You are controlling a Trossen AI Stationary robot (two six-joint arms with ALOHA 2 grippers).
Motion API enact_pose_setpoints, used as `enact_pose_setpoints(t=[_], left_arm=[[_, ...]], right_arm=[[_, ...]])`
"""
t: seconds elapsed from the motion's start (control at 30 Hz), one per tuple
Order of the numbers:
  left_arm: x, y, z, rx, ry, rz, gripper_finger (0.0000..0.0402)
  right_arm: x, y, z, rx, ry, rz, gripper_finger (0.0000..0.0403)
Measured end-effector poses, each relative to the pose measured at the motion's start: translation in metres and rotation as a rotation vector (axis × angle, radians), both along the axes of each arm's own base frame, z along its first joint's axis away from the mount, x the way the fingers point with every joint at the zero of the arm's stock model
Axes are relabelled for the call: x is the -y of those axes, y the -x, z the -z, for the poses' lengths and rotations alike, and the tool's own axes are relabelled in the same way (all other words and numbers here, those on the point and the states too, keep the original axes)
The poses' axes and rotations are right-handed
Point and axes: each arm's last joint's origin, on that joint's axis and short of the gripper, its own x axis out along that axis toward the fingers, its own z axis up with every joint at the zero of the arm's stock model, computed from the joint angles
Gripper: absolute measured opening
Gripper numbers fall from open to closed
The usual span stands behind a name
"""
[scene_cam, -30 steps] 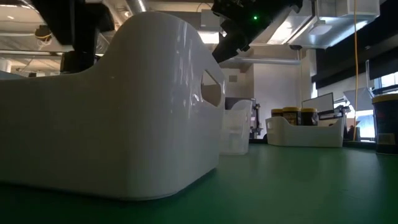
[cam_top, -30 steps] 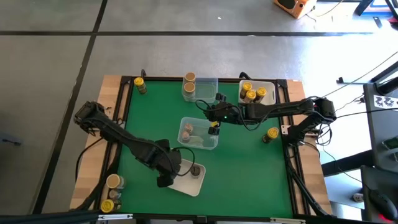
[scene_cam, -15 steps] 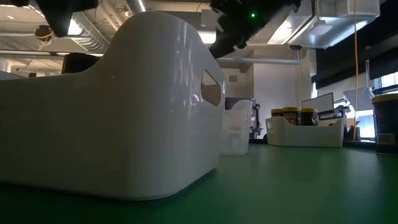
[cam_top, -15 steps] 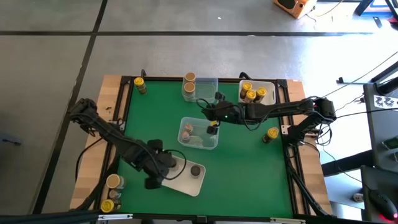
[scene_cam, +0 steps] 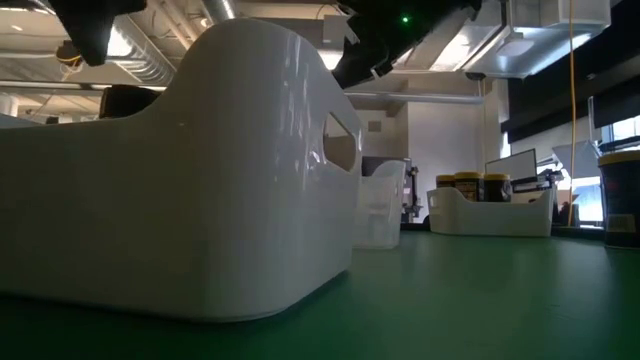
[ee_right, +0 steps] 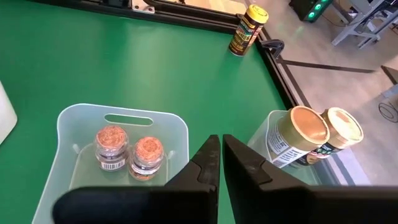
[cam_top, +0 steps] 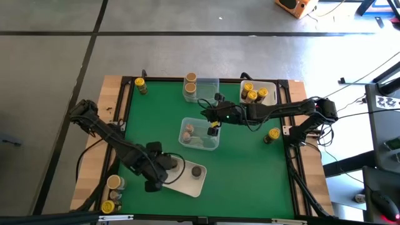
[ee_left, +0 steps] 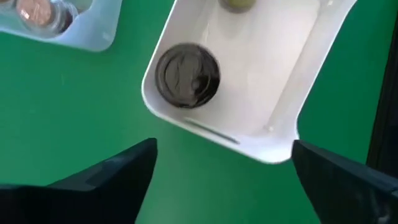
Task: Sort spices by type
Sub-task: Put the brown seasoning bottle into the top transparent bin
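My left gripper (cam_top: 156,181) (ee_left: 224,146) is open and hangs above the left end of the white tray (cam_top: 185,181) (ee_left: 267,146), touching nothing. Two dark-topped jars stand in that tray. My right gripper (cam_top: 213,128) (ee_right: 221,138) is shut and empty, above the right end of the clear centre tray (cam_top: 206,145) (ee_right: 81,118). Two jars of orange-red spice (ee_right: 112,146) stand in that tray. Two tan-topped jars (cam_top: 190,79) (ee_right: 300,132) are at the far clear tray (cam_top: 209,87).
Three yellow-topped jars sit in the far right white tray (cam_top: 270,85). Single yellow jars stand at the far left corner (cam_top: 140,85) (ee_right: 249,28) and near the right edge (cam_top: 272,134). Three more jars (cam_top: 114,182) stand along the mat's left edge, near left. Bare green mat lies near right.
My left gripper has drawn back from over the white tray toward the table's near left, staying open; the dark-topped jars stay in the tray. My right gripper has risen a little over the centre tray.
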Motion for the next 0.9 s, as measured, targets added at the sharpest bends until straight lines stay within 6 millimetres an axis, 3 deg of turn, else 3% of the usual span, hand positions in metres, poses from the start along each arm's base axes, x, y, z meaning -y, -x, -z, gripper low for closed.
enact_pose_setpoints(t=[0.13,0.37,0.57,0.9], left_arm=[[0.008,0.011,0.001,-0.047,0.006,-0.008,0.0396],[0.018,0.034,0.002,-0.153,-0.007,-0.129,0.0395],[0.025,0.039,0.003,-0.161,0.046,-0.21,0.0393],[0.038,0.077,0.003,-0.464,0.052,-0.236,0.0379]], right_arm=[[0.0,0.0,0.0,0.0,0.0,0.0,0.0021],[0.0,0.0,0.0,0.003,-0.002,0.001,0.0021],[0.0,-0.001,-0.001,0.012,-0.003,0.002,0.0021],[0.0,-0.001,0.0,0.019,-0.029,0.017,0.0021]])
